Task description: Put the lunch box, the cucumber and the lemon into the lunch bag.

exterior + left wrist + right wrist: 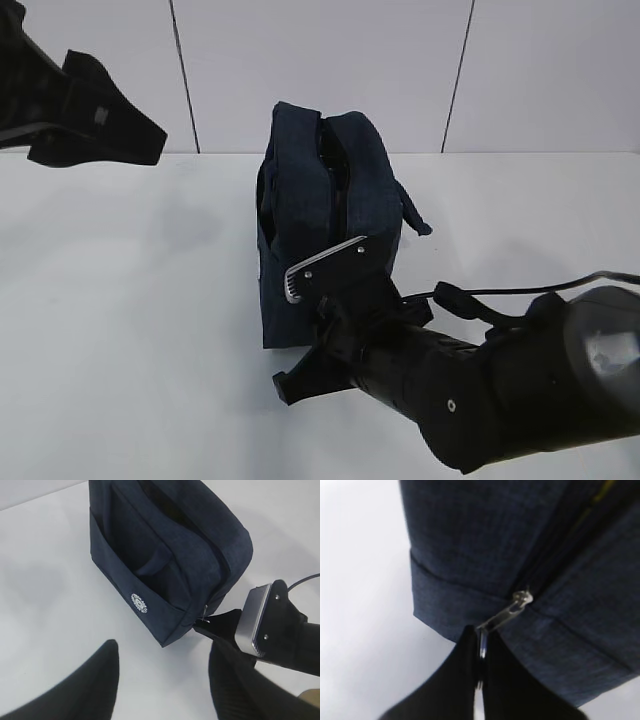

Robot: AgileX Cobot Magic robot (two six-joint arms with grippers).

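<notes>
The dark navy lunch bag stands upright mid-table, also in the left wrist view and the right wrist view. Its zipper gapes along the top, and the slider sits low on the near end. My right gripper is shut on the silver ring pull at that end and reaches in from the lower right. My left gripper is open and empty, raised at the far left. A yellow sliver shows in the zipper gap. The lunch box, cucumber and lemon are out of view.
The white table runs to a white panelled back wall. The right arm's wrist camera mount and cable hang in front of the bag's near end.
</notes>
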